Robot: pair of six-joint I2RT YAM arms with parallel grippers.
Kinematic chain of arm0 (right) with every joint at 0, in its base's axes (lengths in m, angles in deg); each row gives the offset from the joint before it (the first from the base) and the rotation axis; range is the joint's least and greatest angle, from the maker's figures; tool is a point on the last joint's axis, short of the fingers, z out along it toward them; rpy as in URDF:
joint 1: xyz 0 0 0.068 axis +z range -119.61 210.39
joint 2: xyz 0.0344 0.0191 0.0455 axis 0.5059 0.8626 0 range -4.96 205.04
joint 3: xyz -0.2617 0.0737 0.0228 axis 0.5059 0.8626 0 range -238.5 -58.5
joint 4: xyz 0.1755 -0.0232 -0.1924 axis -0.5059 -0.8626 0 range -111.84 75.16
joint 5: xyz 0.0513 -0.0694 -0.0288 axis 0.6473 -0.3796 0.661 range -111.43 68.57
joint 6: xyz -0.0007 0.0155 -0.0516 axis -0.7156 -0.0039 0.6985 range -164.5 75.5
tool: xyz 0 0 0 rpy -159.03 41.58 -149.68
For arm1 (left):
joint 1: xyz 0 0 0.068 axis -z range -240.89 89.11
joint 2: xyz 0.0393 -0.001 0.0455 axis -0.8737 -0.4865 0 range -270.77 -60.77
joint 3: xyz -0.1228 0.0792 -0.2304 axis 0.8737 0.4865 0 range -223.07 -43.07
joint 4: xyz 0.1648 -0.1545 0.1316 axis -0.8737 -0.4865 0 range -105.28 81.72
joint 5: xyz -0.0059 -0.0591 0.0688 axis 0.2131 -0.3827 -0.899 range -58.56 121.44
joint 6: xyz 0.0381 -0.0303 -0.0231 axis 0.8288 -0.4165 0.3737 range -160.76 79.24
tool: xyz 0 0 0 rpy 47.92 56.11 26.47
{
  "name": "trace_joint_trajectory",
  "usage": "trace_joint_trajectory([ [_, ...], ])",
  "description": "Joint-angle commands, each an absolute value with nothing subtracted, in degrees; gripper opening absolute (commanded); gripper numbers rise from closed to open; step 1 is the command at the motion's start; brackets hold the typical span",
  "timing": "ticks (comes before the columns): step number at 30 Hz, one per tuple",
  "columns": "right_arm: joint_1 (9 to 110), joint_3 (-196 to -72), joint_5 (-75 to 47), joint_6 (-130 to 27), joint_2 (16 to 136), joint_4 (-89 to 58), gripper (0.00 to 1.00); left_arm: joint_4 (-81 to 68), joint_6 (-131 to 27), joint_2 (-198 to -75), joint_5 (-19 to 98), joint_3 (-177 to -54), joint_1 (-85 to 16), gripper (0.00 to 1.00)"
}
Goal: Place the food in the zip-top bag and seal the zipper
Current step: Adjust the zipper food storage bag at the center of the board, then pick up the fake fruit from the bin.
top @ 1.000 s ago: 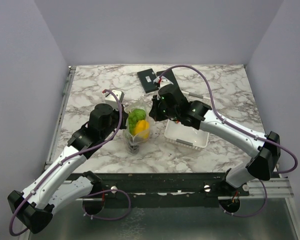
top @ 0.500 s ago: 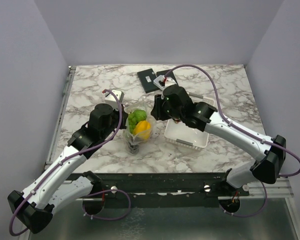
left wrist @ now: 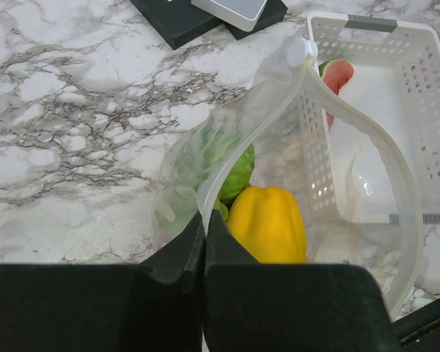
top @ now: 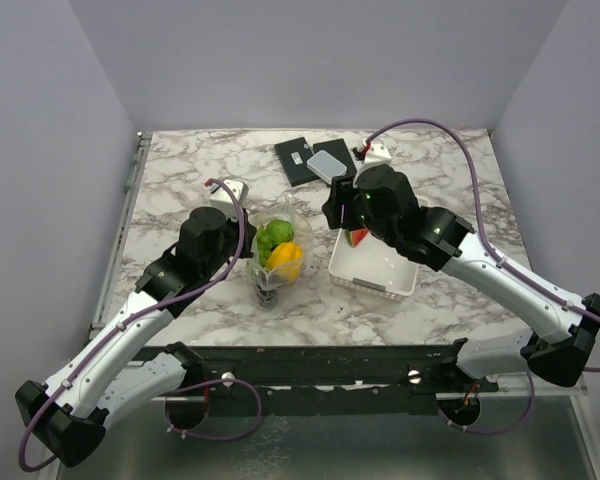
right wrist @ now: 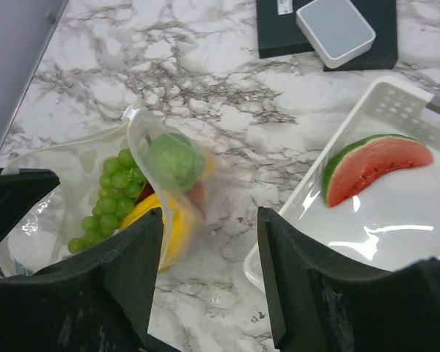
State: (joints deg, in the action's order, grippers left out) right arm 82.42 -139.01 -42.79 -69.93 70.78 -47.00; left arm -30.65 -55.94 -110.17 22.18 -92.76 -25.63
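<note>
The clear zip-top bag stands open on the marble between the arms. Inside it lie a yellow piece, a green piece and green grapes. Its zipper gapes in a wide loop. My left gripper is shut on the left edge of the bag's mouth. My right gripper hangs open and empty above the marble between the bag and the white basket. A watermelon slice lies in that basket, also seen from above.
Two flat black boxes with a pale grey case on top lie at the back of the table. The white basket sits right beside the bag. The table's near edge runs just below both.
My right gripper has opened and drawn back to the right, from the bag's mouth toward the basket. The left gripper and the bag have stayed put.
</note>
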Motion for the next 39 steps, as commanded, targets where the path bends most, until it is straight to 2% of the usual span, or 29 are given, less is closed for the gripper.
trace_joint_trajectory([
  [1, 81.62, -137.33, -51.23, -68.68, 68.78, -49.90, 0.61, -29.00, -55.98, -109.94, 21.42, -92.47, -25.65, 0.00],
  [9, 76.02, -129.69, -52.22, -70.48, 67.58, -48.25, 0.62, -28.97, -55.96, -109.85, 21.41, -92.47, -25.54, 0.00],
  [18, 64.10, -122.86, -41.78, -73.56, 71.99, -42.39, 0.66, -29.01, -55.94, -109.99, 21.50, -92.47, -25.63, 0.00],
  [39, 56.79, -129.96, -37.87, -80.22, 91.55, -38.27, 0.70, -29.11, -55.64, -110.60, 21.33, -92.47, -25.64, 0.00],
])
